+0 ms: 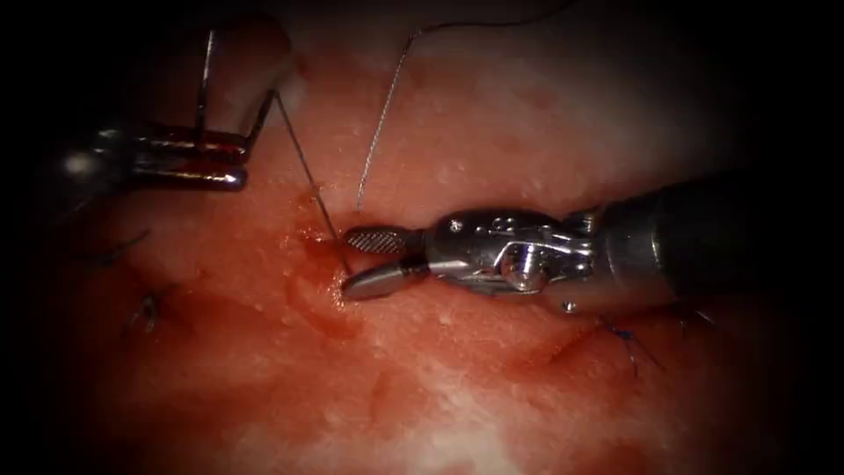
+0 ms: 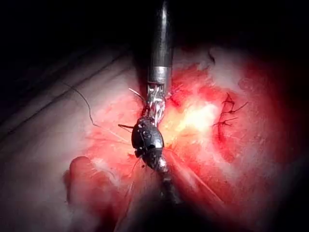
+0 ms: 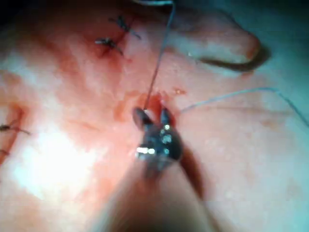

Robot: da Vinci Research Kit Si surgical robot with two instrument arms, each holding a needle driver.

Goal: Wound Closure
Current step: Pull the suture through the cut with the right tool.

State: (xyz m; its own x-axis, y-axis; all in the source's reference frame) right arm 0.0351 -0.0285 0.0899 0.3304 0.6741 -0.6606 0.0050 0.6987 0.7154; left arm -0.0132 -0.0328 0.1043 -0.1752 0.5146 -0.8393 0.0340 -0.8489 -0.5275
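Note:
My left tool (image 1: pixel 241 165) sits at the upper left with its jaws shut on the curved needle (image 1: pixel 206 84), which stands clear of the tissue (image 1: pixel 492 132). From the needle, the thread (image 1: pixel 308 180) runs taut down and to the right into the red, wet cut (image 1: pixel 321 295). My right tool (image 1: pixel 356 260) comes in from the right. Its jaws are open, one on each side of the thread where it leaves the tissue, holding nothing. The right wrist view shows the same open jaws of the right tool (image 3: pixel 153 116) straddling the thread (image 3: pixel 157 67).
A loose strand of thread (image 1: pixel 382 114) rises from the tissue and curves away to the upper right. Tied stitches with cut ends sit at the left (image 1: pixel 149 308) and right (image 1: pixel 626 339) of the cut, and another stitch (image 2: pixel 226 113) shows in the left wrist view.

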